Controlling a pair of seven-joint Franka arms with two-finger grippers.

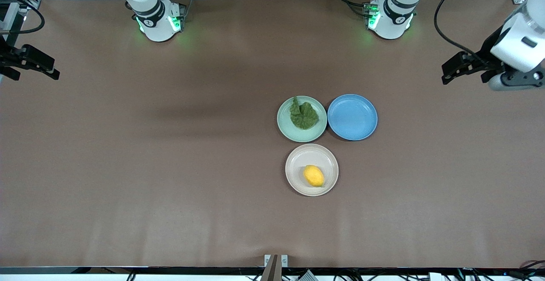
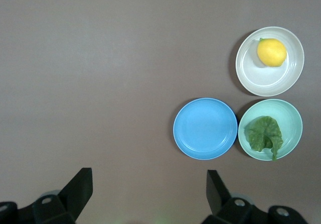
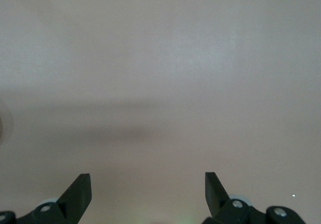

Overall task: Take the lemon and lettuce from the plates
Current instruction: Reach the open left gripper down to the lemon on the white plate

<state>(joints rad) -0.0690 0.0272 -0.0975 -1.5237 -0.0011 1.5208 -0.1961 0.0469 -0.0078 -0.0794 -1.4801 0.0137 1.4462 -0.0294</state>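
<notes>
The yellow lemon (image 1: 314, 175) lies on the beige-cream plate (image 1: 298, 183), nearest the front camera. The dark green lettuce (image 1: 303, 114) lies on the mint green plate (image 1: 284, 121), farther from the camera. Both show in the left wrist view: the lemon (image 2: 271, 51) on the beige plate (image 2: 251, 78), the lettuce (image 2: 264, 134) on the mint plate (image 2: 291, 118). My left gripper (image 1: 449, 71) is open and empty, high over the left arm's end of the table. My right gripper (image 1: 49, 71) is open and empty over the right arm's end. The left arm is moving; the right arm waits.
An empty blue plate (image 1: 352, 117) sits beside the mint plate, toward the left arm's end; it shows in the left wrist view (image 2: 205, 128). The brown table (image 1: 170, 166) carries nothing else. The right wrist view shows only bare table (image 3: 160, 83).
</notes>
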